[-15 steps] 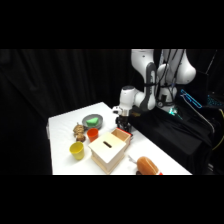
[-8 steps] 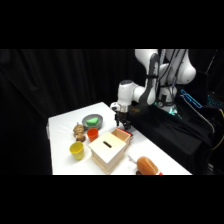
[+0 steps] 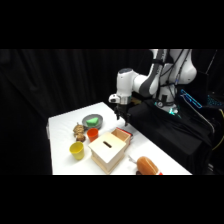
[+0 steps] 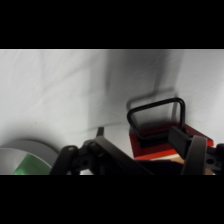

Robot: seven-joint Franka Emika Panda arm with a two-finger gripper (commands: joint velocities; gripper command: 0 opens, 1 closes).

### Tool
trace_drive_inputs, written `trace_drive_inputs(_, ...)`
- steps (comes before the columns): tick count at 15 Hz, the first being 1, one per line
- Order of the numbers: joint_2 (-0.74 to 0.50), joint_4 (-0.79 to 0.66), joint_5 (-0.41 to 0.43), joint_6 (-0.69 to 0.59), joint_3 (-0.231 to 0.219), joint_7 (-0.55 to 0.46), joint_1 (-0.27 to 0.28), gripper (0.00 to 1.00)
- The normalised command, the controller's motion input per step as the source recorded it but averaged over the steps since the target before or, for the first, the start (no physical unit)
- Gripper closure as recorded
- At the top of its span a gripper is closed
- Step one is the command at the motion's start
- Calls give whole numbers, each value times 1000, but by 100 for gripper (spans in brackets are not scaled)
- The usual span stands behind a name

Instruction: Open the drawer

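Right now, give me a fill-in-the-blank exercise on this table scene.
1. The wooden box has a dark ____ in its top.
2. The drawer sticks out of the box, showing a ____ inside.
3. The cup beside the box is ____.
4. In the wrist view, the drawer's handle is a black ____.

Missing words: slot; reddish-orange; yellow; loop

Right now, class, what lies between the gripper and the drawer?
Nothing. In the side view the gripper hangs above the partly open drawer with only air between.
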Motion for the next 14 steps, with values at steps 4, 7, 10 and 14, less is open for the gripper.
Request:
trace_drive_inputs(4, -543, -73, 30, -423, -94, 60, 143, 0)
trace_drive_inputs(7, -497, -64, 49, -365, -81, 47, 123, 0)
trace_drive_inputs(10, -464, -50, 64, -333, -82, 33, 110, 0)
trace_drive_inputs(14, -392, -39, 88, -273, -97, 5, 104, 0)
